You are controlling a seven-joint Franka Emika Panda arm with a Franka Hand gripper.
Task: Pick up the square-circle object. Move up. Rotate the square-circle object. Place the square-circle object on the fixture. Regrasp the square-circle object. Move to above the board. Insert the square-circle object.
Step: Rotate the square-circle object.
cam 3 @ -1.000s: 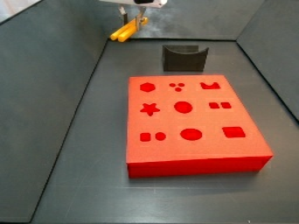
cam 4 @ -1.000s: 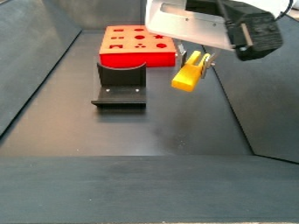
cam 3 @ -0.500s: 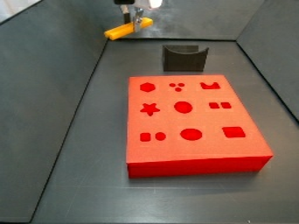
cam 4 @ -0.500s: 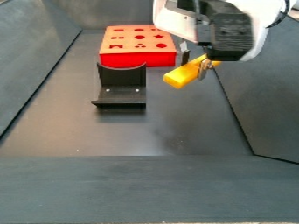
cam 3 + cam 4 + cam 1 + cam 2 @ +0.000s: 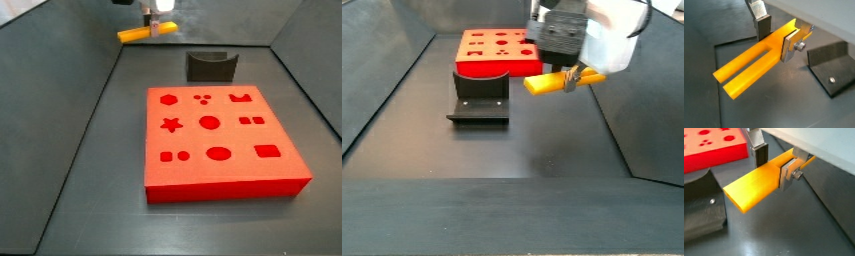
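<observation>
Since a second ago, when it hung tilted, we see the square-circle object (image 5: 549, 82) lying nearly level, clamped in the gripper (image 5: 575, 74).

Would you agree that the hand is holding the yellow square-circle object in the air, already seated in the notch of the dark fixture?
Not quite. The hand does hold the square-circle object in the air, but the object is not in the fixture. In a side view it hangs roughly level, clear of the fixture and off to one side of it. The fixture's notch holds nothing.
</observation>
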